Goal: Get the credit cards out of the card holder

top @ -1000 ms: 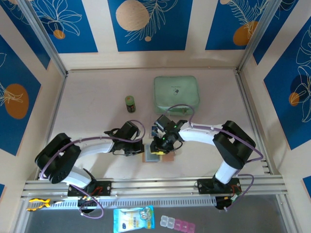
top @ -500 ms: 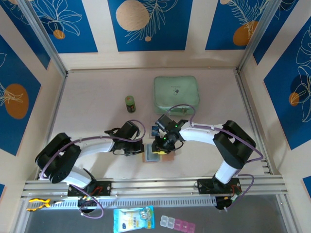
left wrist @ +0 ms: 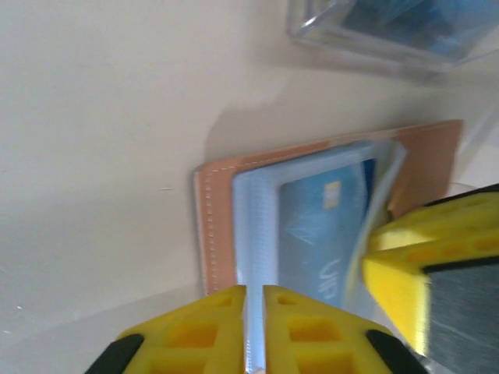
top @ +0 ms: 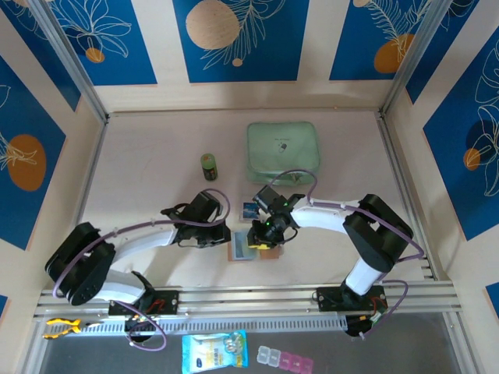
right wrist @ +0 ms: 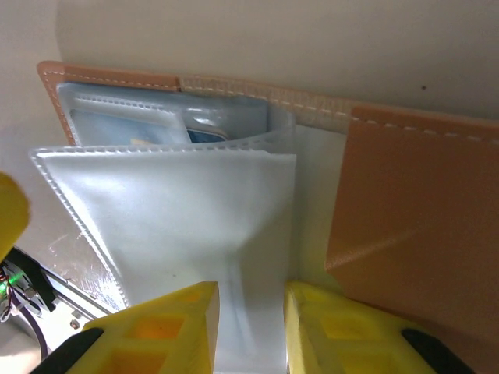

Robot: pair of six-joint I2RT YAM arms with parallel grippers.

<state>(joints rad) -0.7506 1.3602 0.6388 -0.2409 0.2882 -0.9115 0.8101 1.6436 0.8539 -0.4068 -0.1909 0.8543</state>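
Observation:
The tan card holder (top: pixel 270 251) lies open on the table between both grippers. A blue credit card (left wrist: pixel 320 234) with a chip sits inside its grey-clear pocket, and another blue card edge (right wrist: pixel 207 134) shows in a pocket. My left gripper (top: pixel 224 238) (left wrist: pixel 254 312) is slightly open just above the pale welded edge of the inner pocket by the stitched tan cover (left wrist: pixel 214 226). My right gripper (top: pixel 260 236) (right wrist: pixel 251 319) is part open at a raised, puckered clear pocket sleeve (right wrist: pixel 171 202) beside the tan flap (right wrist: pixel 413 202). One of its yellow fingers (left wrist: pixel 413 249) stands over the card.
A clear plastic packet (top: pixel 249 209) (left wrist: pixel 390 27) with blue inside lies just behind the holder. Farther back are the mint-green zip case (top: pixel 283 149) and a small dark jar (top: pixel 209 166). The metal rail (top: pixel 249 294) runs along the near edge.
The left arm's elbow has swung left and its gripper has risen slightly. The right gripper has shifted a little right over the holder. The packet behind shows more.

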